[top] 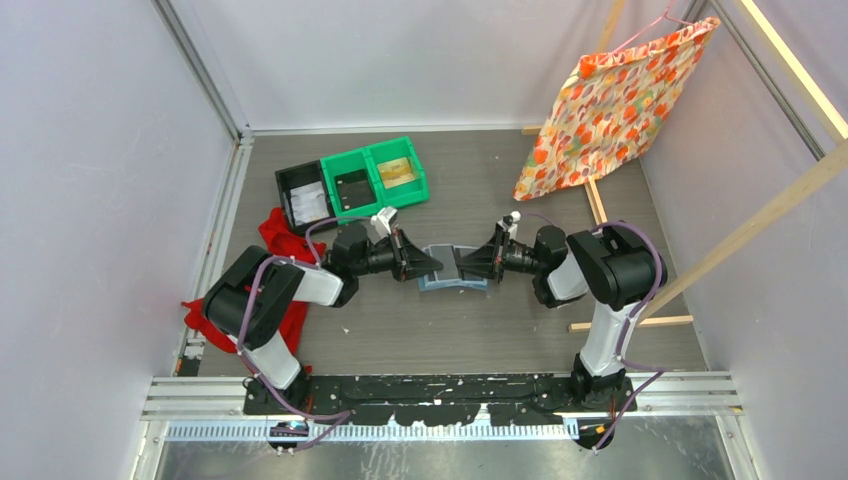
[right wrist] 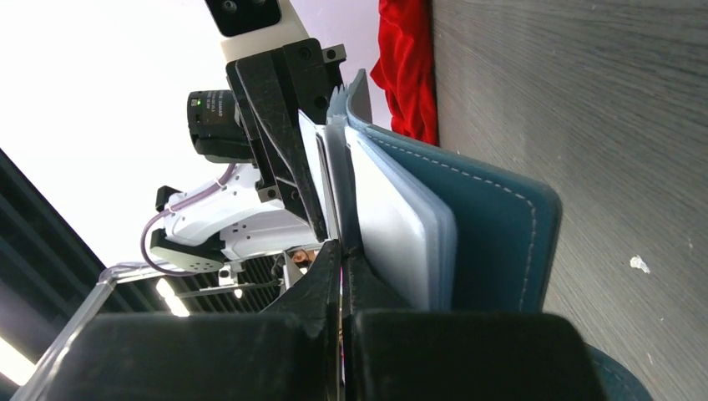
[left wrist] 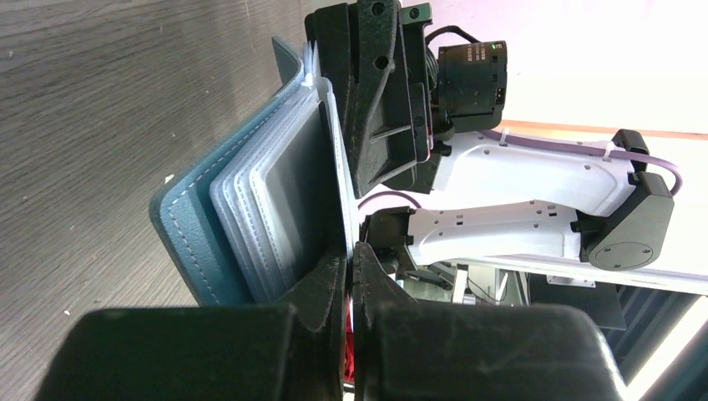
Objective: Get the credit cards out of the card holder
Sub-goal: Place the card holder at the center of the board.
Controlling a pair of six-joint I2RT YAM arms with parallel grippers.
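While two black-and-white robot arms meet mid-table over the dark wood-grain tabletop (top: 500,330), a small light-blue bifold card holder (top: 452,272) hangs open between them. Left gripper (top: 424,262) is clamped on a clear inner sleeve – right gripper (top: 468,264) pinches another sleeve (right wrist: 334,180) opposite. One dark card (left wrist: 305,188) sits in a pocket.

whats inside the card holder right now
The open card holder shows a stack of clear plastic sleeves with a dark card in the front one. Whether the sleeves behind hold cards cannot be seen; they overlap and both tools cover the edges.
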